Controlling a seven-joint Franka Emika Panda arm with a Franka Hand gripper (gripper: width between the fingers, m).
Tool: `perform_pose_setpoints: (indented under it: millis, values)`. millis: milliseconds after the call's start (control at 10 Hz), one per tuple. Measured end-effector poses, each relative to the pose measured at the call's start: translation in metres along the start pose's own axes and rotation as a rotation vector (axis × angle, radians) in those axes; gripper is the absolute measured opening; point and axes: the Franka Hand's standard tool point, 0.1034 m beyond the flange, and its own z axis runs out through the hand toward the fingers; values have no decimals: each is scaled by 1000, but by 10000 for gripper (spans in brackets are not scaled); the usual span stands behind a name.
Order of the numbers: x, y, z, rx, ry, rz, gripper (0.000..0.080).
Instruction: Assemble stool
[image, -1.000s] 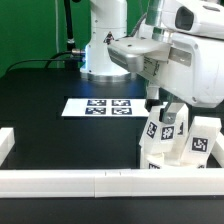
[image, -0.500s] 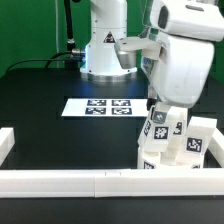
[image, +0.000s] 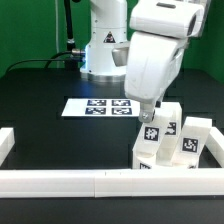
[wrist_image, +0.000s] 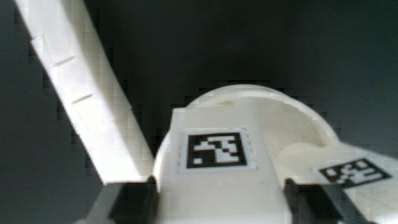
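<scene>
Counter: black, flat, carries everything.
Marker board: lies flat mid-counter, toward the exterior view's left of the legs.
Rails: white blocks along the near edge and at the left corner.
Legs: white tagged blocks clustered on the counter at the exterior view's right, against the near rail.

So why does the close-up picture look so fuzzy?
Wrist view: the camera sits very near the stool parts, so the tag has soft edges and the fingers are dark blurs. Exterior view: sharper, with even light, though the arm looks bright white and loses detail.
</scene>
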Motion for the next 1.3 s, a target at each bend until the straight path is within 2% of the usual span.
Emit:
perform_pose_setpoints:
  millis: [200,300,400,600,1000,1300]
  values:
    - [-4,-1,1,25,24,220,334]
    - [-5,-1,2,49,44,362,334]
    - [-7,0,2,86,67,531,334]
    - [-7,0,3,117,79,732,334]
    - [-4,-2,2,131,64,1016,334]
    - [-1,-2,2,149,65,1323,334]
